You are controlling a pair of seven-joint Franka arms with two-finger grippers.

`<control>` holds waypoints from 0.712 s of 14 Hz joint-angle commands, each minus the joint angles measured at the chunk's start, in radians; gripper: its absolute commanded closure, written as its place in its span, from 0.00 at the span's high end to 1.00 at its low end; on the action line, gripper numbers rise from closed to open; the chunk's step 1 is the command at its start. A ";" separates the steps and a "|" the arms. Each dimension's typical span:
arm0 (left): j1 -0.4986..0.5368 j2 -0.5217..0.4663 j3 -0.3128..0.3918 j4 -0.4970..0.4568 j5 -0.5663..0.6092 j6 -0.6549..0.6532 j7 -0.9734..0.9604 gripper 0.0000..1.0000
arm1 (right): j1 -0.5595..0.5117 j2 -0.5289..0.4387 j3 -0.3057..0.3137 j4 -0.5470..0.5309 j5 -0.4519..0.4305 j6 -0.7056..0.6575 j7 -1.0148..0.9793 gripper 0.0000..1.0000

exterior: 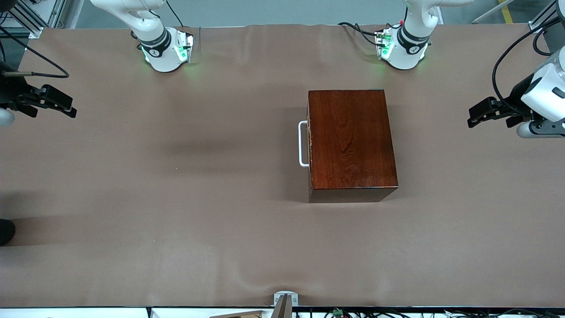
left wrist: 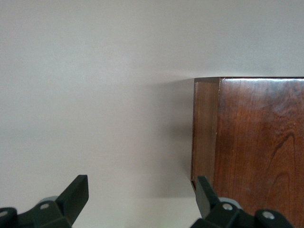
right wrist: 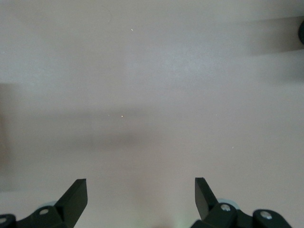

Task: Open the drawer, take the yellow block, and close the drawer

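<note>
The glossy dark reddish-brown wooden box [exterior: 351, 141] stands on the table toward the left arm's end. Its drawer is shut, and the white loop handle [exterior: 303, 144] on the dark front faces the right arm's end. The box also shows in the left wrist view [left wrist: 251, 147]. The yellow block is hidden. My left gripper [exterior: 474, 117] is open and empty, up over the table's edge at the left arm's end; its fingertips [left wrist: 76, 192] frame bare table beside the box. My right gripper [exterior: 66, 108] is open and empty over the table's edge at the right arm's end, with fingertips [right wrist: 78, 194] over bare cloth.
A brown cloth [exterior: 176, 198] covers the whole table. The two arm bases [exterior: 165, 51] stand along the edge farthest from the front camera. A small metal bracket [exterior: 284, 300] sits at the nearest edge.
</note>
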State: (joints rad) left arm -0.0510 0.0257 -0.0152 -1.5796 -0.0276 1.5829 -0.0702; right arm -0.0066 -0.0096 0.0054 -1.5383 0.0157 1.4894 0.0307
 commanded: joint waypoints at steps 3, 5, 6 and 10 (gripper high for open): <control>-0.013 0.011 -0.005 0.015 0.011 0.008 0.003 1.00 | 0.004 -0.004 0.005 0.001 -0.013 -0.008 0.006 1.00; -0.032 0.023 -0.024 0.032 -0.006 0.011 0.001 1.00 | 0.004 -0.004 0.005 0.001 -0.013 -0.008 0.006 1.00; -0.049 0.034 -0.046 0.041 -0.011 0.011 0.000 1.00 | 0.004 -0.004 0.005 0.001 -0.013 -0.008 0.006 1.00; -0.147 0.075 -0.146 0.113 -0.003 0.009 -0.182 1.00 | 0.002 -0.004 0.004 0.001 -0.013 -0.008 0.006 1.00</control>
State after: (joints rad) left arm -0.1524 0.0592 -0.1243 -1.5370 -0.0289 1.6016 -0.1718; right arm -0.0060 -0.0096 0.0075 -1.5383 0.0157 1.4889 0.0307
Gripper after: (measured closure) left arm 0.000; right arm 0.000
